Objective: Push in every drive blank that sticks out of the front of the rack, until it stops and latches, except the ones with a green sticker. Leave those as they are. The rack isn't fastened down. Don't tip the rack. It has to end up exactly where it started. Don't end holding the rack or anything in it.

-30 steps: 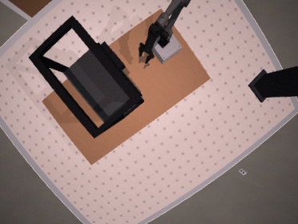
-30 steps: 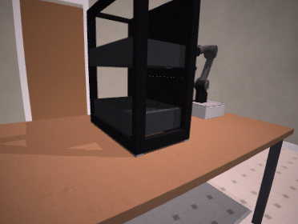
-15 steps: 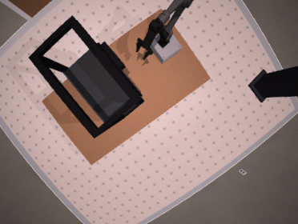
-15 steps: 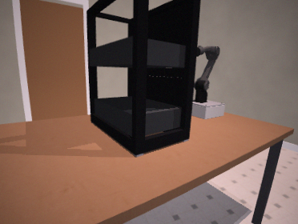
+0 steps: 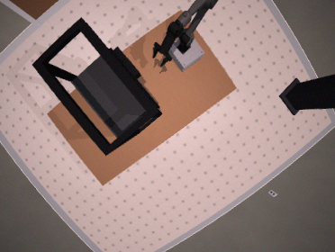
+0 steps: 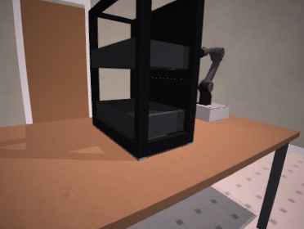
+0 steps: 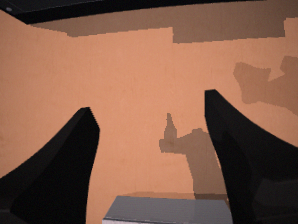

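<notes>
Drive blanks cannot be made out one by one from above; the black rack that holds them stands on the brown table, off to one side of the claw with a strip of bare table between them. The claw hangs well above the table with its two fingers spread wide and nothing between them, and the arm runs back from it to a light grey base block just behind it. A dark post stands well away on the dotted floor, on the far side of the base from the rack. From the side view, the rack fills the foreground, with a grey unit on an upper level and another grey unit near the bottom; the claw itself is hidden behind the rack's right post, and only the bent arm and its base block show beyond it. In the wrist view, the two dark fingers stand far apart and hold nothing, the table lies below them, the base block's corner sits at the bottom edge, and the rack's dark bottom edge crosses the top, ahead of the claw.
</notes>
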Available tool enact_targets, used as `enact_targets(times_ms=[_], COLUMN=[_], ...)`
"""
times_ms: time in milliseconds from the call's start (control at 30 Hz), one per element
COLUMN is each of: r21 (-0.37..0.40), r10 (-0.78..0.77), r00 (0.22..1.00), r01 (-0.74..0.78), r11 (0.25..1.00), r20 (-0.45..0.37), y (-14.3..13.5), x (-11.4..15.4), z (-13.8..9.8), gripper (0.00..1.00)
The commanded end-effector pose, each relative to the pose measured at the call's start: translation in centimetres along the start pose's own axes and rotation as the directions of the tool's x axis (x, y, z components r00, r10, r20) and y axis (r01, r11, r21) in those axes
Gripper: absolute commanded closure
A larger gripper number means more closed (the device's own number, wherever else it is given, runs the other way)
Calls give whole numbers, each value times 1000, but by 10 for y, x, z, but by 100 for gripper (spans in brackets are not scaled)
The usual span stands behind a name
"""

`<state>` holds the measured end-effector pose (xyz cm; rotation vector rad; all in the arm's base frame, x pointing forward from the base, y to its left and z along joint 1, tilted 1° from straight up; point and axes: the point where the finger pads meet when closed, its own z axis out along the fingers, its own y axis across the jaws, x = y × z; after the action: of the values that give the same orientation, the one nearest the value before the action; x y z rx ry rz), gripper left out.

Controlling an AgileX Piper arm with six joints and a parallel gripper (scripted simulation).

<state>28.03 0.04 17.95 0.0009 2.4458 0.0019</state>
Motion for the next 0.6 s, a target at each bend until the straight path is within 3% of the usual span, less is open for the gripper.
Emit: enact_targets(times_ms=[0, 300, 567], r21=[3, 25, 98], r10=[-2, -18, -75], r00=[1000, 999, 993], r01=[2, 17, 66], r11=[1000, 1000, 993], r20=[4, 27, 93], y=[-1, -8, -29], x=[0, -4, -14], z=[-1, -1, -2], gripper=[0, 0, 0])
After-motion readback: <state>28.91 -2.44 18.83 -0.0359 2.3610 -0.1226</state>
